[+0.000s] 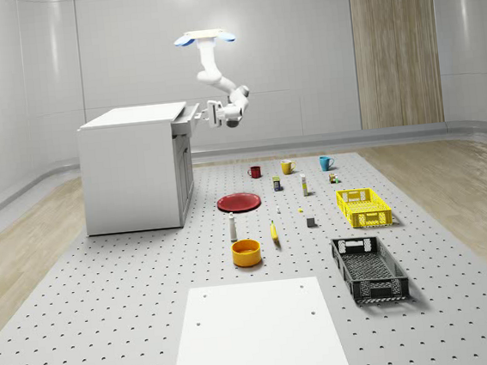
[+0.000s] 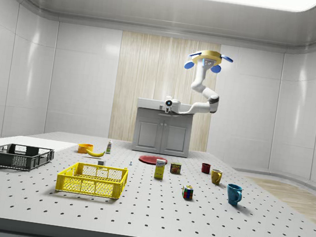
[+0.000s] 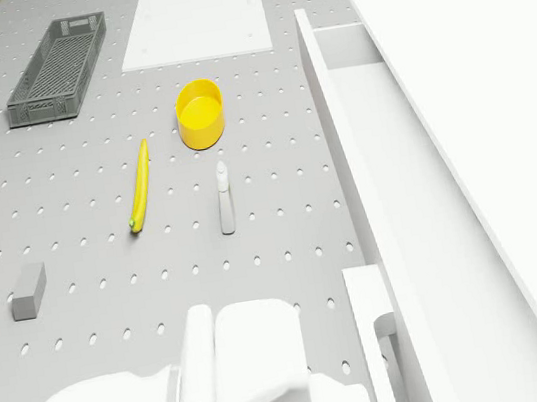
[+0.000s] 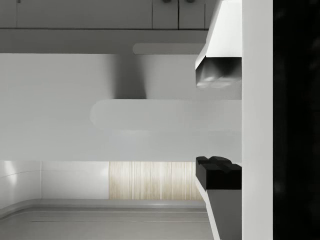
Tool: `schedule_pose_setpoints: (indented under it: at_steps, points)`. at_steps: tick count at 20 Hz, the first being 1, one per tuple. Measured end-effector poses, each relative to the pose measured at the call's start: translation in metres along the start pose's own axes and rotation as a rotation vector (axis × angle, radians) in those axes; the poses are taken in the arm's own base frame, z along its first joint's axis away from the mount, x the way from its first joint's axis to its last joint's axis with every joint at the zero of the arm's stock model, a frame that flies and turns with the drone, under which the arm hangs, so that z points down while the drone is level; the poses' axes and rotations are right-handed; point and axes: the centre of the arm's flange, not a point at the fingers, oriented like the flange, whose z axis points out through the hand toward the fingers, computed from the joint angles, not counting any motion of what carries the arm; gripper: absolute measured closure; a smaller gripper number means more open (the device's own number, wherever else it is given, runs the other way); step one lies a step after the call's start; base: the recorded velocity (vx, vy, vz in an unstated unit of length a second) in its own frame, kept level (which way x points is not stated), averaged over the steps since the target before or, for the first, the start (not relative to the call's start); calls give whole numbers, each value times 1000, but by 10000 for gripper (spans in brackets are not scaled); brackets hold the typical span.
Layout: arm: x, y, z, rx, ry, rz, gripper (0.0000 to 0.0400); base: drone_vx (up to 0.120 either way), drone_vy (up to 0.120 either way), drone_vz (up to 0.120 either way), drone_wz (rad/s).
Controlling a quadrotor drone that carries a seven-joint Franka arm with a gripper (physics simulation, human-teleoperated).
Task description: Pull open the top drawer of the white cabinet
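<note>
The white cabinet [image 1: 130,172] stands at the whole-scene view's left, and its top drawer [image 1: 184,124] juts out a little toward the mat. From the drone view I look down into the drawer [image 3: 386,173], which is partly out. The drone [image 1: 204,38] hovers in the air beside the cabinet's front, higher than its top. The arm bends down to the gripper [image 1: 206,115] at the drawer front. In the wrist view the gripper [image 4: 218,122] is open; the handle bar [image 4: 160,115] lies between the two fingers with a gap on each side.
On the mat in front of the cabinet lie a red plate [image 1: 239,202], a small bottle [image 1: 232,227], a banana [image 1: 274,231] and a yellow bowl [image 1: 246,252]. Further right are a yellow crate [image 1: 364,207], a black crate [image 1: 369,267] and three mugs [image 1: 287,167].
</note>
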Motion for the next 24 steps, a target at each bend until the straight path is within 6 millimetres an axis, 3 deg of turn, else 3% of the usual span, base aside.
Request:
schedule_pose_setpoints:
  at_steps: [3, 7, 14, 19, 24]
  points:
    - [-1, 0, 0, 1, -1, 2, 130, 0, 0, 0, 0]
    - [-1, -1, 0, 3, -2, 3, 108, 0, 110, 0, 0]
    - [-1, -1, 0, 3, -3, 4, 97, 0, 114, 0, 0]
    - [-1, -1, 0, 3, -3, 4, 96, 0, 8, 0, 0]
    - [-1, -1, 0, 3, -3, 4, 95, 0, 96, 0, 0]
